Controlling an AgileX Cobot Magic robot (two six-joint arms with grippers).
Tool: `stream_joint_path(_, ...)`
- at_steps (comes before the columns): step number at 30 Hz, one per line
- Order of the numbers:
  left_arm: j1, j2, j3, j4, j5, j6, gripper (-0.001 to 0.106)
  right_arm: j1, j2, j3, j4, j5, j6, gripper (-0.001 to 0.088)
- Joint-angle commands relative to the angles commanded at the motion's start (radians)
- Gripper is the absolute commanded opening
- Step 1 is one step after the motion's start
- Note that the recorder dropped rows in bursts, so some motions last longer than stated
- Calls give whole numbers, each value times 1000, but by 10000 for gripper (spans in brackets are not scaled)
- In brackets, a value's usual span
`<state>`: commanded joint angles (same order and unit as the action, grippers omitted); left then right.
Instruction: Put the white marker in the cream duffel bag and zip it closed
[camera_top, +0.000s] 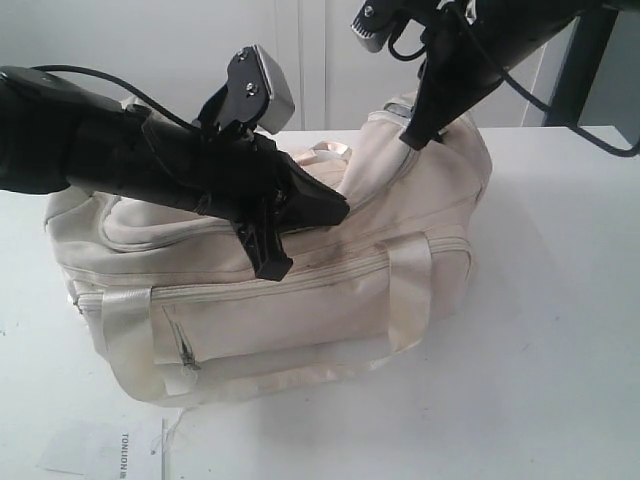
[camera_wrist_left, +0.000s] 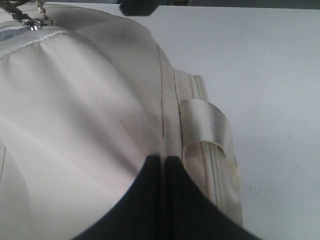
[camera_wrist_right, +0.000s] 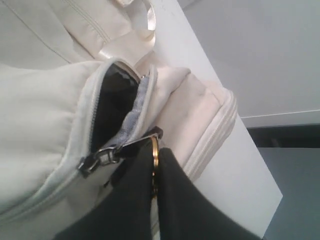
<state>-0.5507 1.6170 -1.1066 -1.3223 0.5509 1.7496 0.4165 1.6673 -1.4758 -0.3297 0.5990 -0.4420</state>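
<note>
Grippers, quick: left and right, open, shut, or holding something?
Left gripper: shut, tips against the cream duffel bag, nothing visibly held.
Right gripper: shut on the gold charm at the bag's zip.

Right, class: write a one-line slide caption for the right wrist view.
Right pincer shut on the gold charm, with the bag zip partly open.

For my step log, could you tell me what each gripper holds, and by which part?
Right gripper pinches the gold zip charm of the cream duffel bag; left gripper is shut, apparently holding nothing.
</note>
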Motion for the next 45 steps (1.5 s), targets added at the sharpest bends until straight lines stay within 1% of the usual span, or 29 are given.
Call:
stream_joint_path(6,0,0,0,0,0,0,0,-4,16,0,-23,-83,0,0)
stream_joint_path(14,0,0,0,0,8,4,0,-40,44,0,-26,-148,0,0)
stream_joint_path(20,0,0,0,35,28,4,0,-40,40,0,-23,-53,0,0)
stream_joint_path(25,0,-5,0,105,84,-7,0,-41,23,0,-5,38,0,0)
stream_joint_path(30,2,-23,0,114,100,-9,0,-41,-30,-2,80,98,-11,0)
stream_joint_path(33,2,-35,0,119,110,-10,0,-41,-59,-2,179,141,-58,0)
stream_joint_path(36,2,-51,0,135,122,-31,0,-41,-66,-2,269,218,-110,0)
stream_joint_path(39,2,-69,0,159,121,-66,0,-41,-64,-2,317,253,-138,0)
stream_joint_path(40,2,-73,0,161,105,-91,14,-41,-64,-2,324,253,-138,0)
stream_joint_path(42,2,-77,0,159,63,-130,123,-41,-64,-2,330,243,-138,0)
stream_joint_path(43,2,-76,0,159,51,-138,201,-41,-62,-2,330,242,-138,0)
stream_joint_path(44,2,-76,0,158,31,-140,343,-41,-61,-2,330,237,-138,0)
stream_joint_path(45,2,-76,0,155,12,-140,445,-41,-57,-2,330,238,-138,0)
